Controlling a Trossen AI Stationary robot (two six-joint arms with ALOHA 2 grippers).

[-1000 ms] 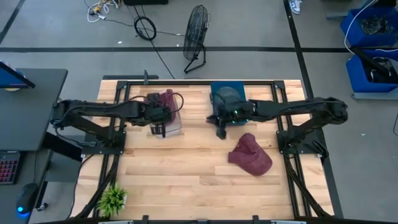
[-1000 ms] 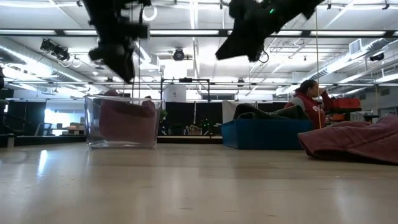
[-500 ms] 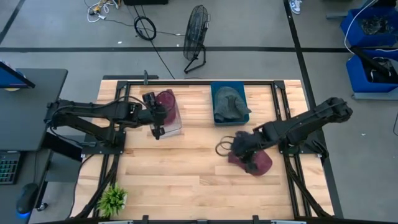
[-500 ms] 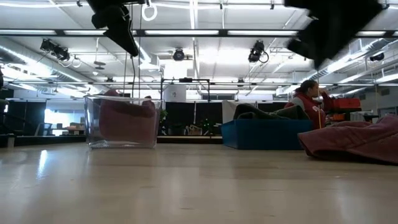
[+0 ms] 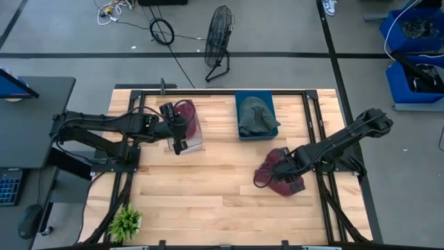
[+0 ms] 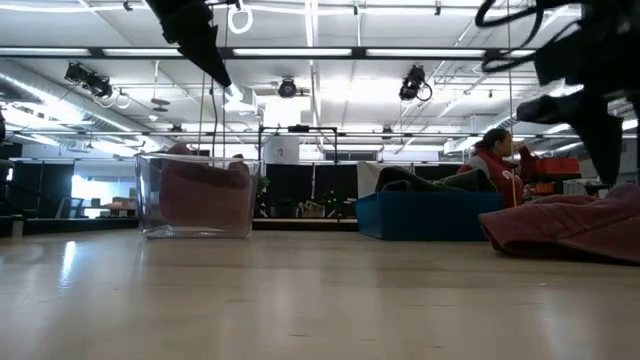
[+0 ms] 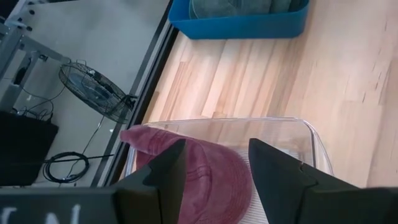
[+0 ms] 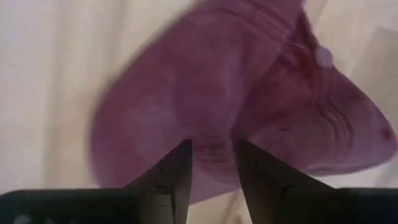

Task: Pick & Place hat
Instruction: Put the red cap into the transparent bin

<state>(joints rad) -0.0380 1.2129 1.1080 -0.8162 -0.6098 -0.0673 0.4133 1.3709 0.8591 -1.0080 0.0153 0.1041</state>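
Observation:
A maroon hat (image 5: 291, 186) lies flat on the wood near the table's right side; it also shows in the low view (image 6: 565, 225). My right gripper (image 5: 276, 170) is open just above it, fingers pointing down, and in the right wrist view the hat (image 8: 249, 93) fills the space past the right gripper (image 8: 212, 168). My left gripper (image 5: 179, 135) is open above a clear container (image 5: 189, 128) near the far left. A second maroon hat (image 7: 155, 140) lies inside that container. A blue bin (image 5: 239, 132) at the far middle holds a grey-green hat (image 5: 255, 114).
A small green plant (image 5: 126, 221) stands at the near left corner. Bare wood stretches across the middle and near side of the table (image 5: 208, 187). A fan (image 5: 218, 42) stands on the floor beyond the far edge. A person (image 6: 495, 155) sits in the room behind.
My right gripper has swung from over the blue bin toward the table's near right and come down over the maroon hat. My left gripper has risen a little above the clear container. The hats have not moved.

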